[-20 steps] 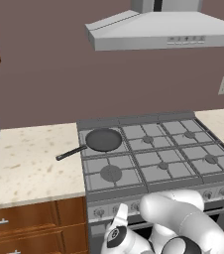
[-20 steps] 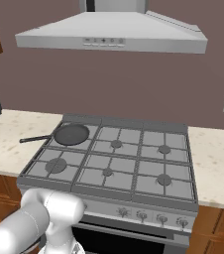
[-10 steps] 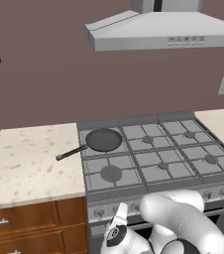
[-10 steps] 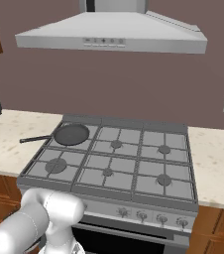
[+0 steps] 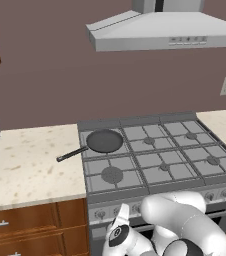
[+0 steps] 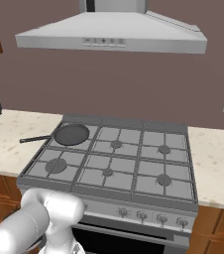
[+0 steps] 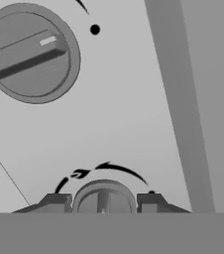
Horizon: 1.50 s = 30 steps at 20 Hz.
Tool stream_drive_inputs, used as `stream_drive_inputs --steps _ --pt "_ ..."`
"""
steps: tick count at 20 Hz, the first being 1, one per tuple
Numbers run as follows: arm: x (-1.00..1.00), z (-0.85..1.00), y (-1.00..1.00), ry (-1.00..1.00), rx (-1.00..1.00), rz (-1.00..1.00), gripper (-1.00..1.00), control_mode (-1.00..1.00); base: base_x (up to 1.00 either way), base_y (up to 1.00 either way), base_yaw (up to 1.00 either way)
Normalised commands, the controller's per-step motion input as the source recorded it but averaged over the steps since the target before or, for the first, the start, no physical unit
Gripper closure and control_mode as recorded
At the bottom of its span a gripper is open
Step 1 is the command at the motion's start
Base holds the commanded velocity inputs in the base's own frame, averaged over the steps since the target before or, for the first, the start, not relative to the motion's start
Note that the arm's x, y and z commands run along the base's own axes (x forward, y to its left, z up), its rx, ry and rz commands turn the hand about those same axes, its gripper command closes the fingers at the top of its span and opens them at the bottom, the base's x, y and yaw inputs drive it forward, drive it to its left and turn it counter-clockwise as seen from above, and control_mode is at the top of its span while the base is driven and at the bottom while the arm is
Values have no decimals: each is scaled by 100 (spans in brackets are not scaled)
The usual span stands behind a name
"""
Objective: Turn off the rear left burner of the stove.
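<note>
Left base view: the stove (image 5: 155, 155) sits between two stretches of worktop (image 5: 30, 155), and a dark frying pan (image 5: 104, 141) rests on the rear left burner (image 5: 103, 140). The arm bends low toward the knob row.

Right base view: the pan (image 6: 71, 134) covers that same back corner grate.

Hand view: the gripper (image 7: 103, 202) has its jaws standing either side of a small round knob (image 7: 103, 199), close against it; another knob (image 7: 29, 52) lies beyond.

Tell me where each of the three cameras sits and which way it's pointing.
Left base view: behind the arm to its left, looking forward and down at the stove, pan and hood; white arm at lower right.
Right base view: behind the arm to its right, facing the same stove; white arm at lower left.
Hand view: on the hand, close against the stove's front panel; the gripper fingertips flank a knob, another knob above.
Both base views share stove, pan and hood.
</note>
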Motion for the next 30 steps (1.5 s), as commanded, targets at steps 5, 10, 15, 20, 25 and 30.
stream_drive_inputs --steps 5,10,15,20,25,30 --pt "0 0 0 -1 10 0 100 -100 0 0 0" --pt "0 0 4 -4 18 -1 100 -100 0 0 0" --pt "0 0 0 -4 23 -6 100 -100 0 0 0" --pt "0 0 0 -2 25 -8 100 -100 0 0 0" --pt "0 0 0 -1 25 -8 100 -100 0 0 0" --pt "0 0 0 -5 25 -8 100 -100 0 0 0"
